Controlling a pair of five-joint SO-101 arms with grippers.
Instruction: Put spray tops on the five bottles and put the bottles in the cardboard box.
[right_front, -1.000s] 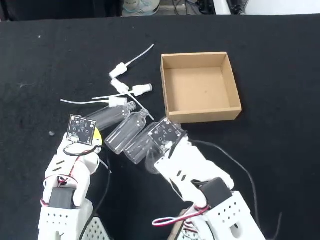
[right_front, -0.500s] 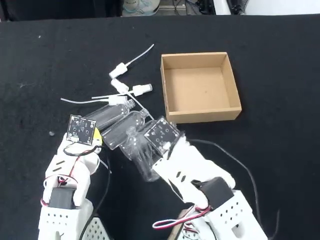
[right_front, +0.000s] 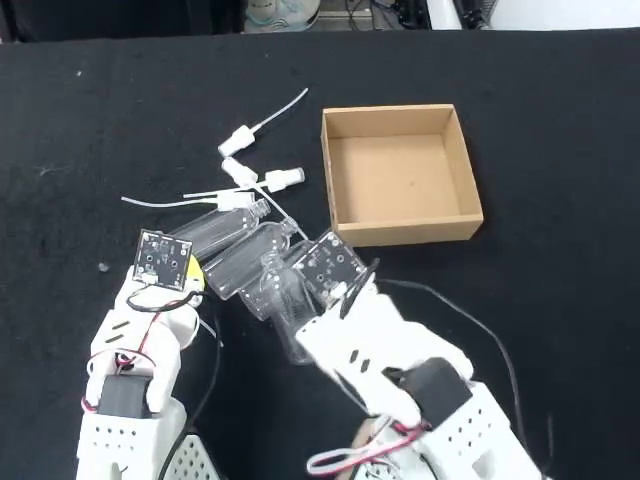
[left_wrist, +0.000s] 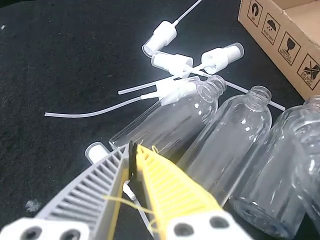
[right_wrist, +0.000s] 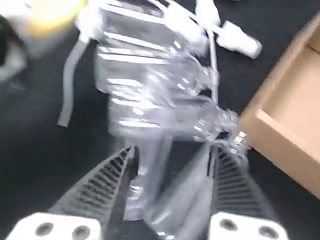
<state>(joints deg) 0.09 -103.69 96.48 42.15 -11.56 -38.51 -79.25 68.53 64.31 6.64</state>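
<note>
High view has right gripper (right_wrist: 170, 155) open over a clear plastic bottle (right_front: 285, 305) just beside the open brown cardboard box (right_front: 400, 233), left gripper (left_wrist: 132, 150) pinched closed farther off.

Bright, even light from overhead fell on the matte black table (right_front: 560, 150), shadows stayed faint and soft around the cardboard box (right_front: 400, 175), white glints streaked the clear bottles (left_wrist: 235, 130), the right wrist view looked smeared, perhaps by motion.

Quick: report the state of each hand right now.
Left hand: closed; it grips nothing.
Right hand: open over a clear bottle.
</note>
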